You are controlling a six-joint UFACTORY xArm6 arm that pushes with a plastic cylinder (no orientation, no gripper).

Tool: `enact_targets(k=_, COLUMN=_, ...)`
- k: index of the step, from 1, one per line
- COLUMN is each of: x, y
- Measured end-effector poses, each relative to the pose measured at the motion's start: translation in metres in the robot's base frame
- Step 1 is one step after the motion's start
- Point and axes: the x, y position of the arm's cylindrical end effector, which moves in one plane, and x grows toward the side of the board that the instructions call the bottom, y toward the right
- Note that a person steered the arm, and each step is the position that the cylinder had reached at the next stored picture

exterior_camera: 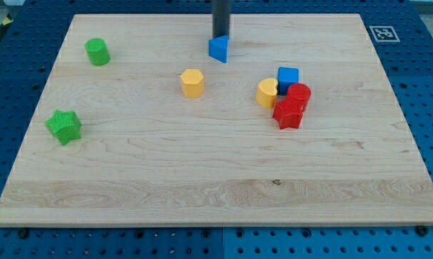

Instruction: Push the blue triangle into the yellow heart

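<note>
The blue triangle [219, 49] lies on the wooden board near the view's top centre. My tip [221, 36] stands right at the triangle's upper edge, touching or nearly touching it. The yellow heart [267, 93] lies to the lower right of the triangle, in a cluster at the view's centre right. It touches a blue cube [288, 78] and sits next to a red cylinder [299, 94] and a red star [288, 114].
A yellow hexagon [192, 83] lies to the lower left of the triangle. A green cylinder [97, 52] sits at the upper left and a green star [64, 126] at the left. The board's edge [216, 221] runs along the bottom.
</note>
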Motion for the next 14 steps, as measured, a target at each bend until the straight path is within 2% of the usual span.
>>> enact_targets(k=10, x=0.022, y=-0.003)
enact_targets(k=14, x=0.076, y=0.007)
